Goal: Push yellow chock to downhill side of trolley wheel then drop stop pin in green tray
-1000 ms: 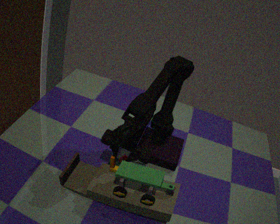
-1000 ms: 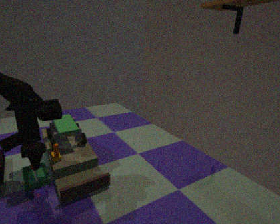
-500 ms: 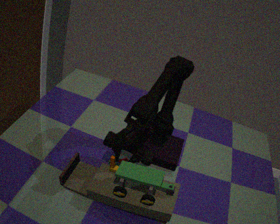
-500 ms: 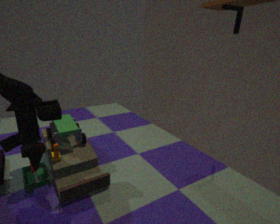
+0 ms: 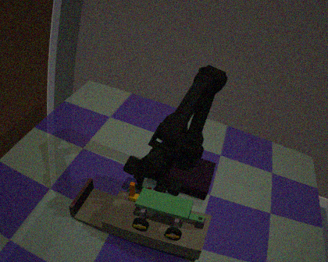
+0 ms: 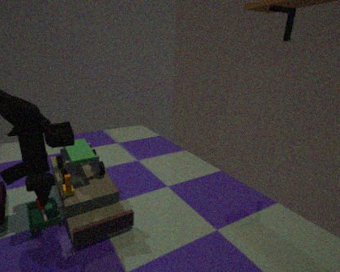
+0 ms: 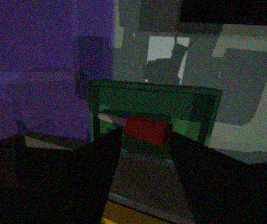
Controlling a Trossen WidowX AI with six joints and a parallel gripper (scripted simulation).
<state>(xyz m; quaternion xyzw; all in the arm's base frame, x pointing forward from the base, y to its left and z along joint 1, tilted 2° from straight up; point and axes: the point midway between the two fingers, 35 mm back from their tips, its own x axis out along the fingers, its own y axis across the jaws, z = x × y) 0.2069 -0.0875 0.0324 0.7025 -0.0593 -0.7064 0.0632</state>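
Two fingers of my pincer stand apart over the green tray, released, with nothing gripped between them. In the wrist view I see the stop pin framed by the fingertips, its red head toward three o'clock and its pale shaft toward nine. The exterior view gives me the pin slanting at the tray, just below the fingertips; whether it touches a finger I cannot tell.

My trolley sits upright on the ramp, its green top bright in the gloom. From above, two of its wheels show along the six o'clock side. The yellow chock stands upright on the ramp at the trolley's ten o'clock, orange handle up, close by the trolley's end. I can't make out whether it touches a wheel. The ramp's end board lies farther out at nine o'clock from above, and the checkered table carries everything.
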